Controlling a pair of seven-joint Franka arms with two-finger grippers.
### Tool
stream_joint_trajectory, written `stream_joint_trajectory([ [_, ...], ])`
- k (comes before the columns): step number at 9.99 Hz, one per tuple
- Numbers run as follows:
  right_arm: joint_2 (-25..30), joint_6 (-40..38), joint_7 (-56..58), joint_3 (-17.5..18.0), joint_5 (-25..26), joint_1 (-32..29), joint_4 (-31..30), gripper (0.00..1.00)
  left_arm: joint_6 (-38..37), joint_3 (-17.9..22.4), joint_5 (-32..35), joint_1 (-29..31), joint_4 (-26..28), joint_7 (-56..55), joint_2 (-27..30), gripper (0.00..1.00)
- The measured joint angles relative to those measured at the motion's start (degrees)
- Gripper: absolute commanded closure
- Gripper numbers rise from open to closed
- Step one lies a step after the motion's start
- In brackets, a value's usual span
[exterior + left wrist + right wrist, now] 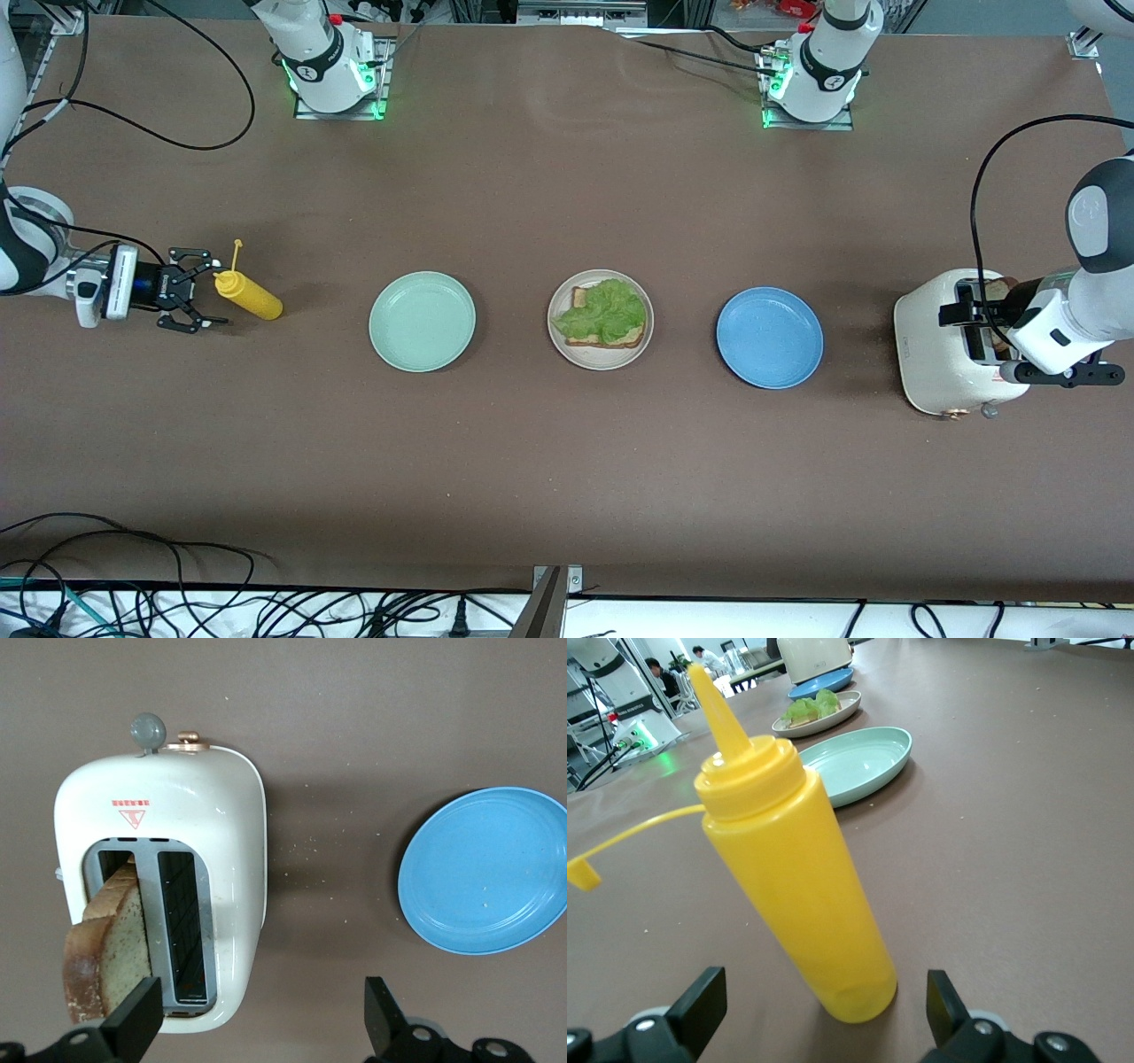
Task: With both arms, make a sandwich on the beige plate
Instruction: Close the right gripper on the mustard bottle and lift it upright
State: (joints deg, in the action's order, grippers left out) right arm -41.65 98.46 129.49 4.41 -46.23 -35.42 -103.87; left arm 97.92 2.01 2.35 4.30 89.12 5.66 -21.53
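Black fingers of our left end effector point(263, 1023) are spread wide and grasp nothing as it hangs over the white toaster point(190, 846), where the second toast slice point(108, 948) leans out of one slot just beside one finger. Past the toaster toward the middle of the desk point(567, 496) come the blue plate point(769, 337) and then the beige plate point(562, 342), which carries the first toast slice point(611, 338) under a lettuce leaf point(608, 310); the sandwich lacks its top. Our right end effector point(197, 300) is at the other end of the desk, fingers parted, with the yellow squeeze bottle point(793, 881) standing just ahead of them ungripped; the mint green plate point(422, 320) lies between it and the beige plate. We judge the risks to be these: the slice tilts, so closing off-centre could crumble its crust or push it back into the slot, and a finger catching the slot rim could drag the toaster.
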Motion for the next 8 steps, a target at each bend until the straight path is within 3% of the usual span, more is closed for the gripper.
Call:
stream_joint_trajectory([
  [3,-1.05,-0.02,1.36,1.33,-0.93,0.18,0.0,0.07,0.0,0.0,0.0,-0.07,0.0,0.0,-0.03,0.0],
  [4,-1.27,-0.03,1.62,1.59,-1.47,0.2,0.0,0.16,0.0,0.0,0.0,-0.07,0.0,0.0,-0.03,0.0],
  [5,-1.57,-0.03,1.97,1.93,-2.08,0.22,0.0,0.35,0.0,0.0,0.0,-0.07,0.0,0.0,-0.04,0.0],
  [6,-1.87,-0.03,2.1,2.3,-2.43,0.28,0.0,0.72,-0.01,0.0,0.0,-0.07,0.0,0.0,-0.05,0.0],
  [7,-2.13,-0.03,3.18,2.52,-2.89,0.42,0.0,0.98,-0.01,0.0,0.0,-0.07,0.0,0.0,-0.06,0.0],
  [8,-2.28,-0.03,5.18,2.6,-3.89,0.68,0.0,1.0,-0.01,0.0,0.0,-0.07,0.0,0.0,-0.06,0.0],
])
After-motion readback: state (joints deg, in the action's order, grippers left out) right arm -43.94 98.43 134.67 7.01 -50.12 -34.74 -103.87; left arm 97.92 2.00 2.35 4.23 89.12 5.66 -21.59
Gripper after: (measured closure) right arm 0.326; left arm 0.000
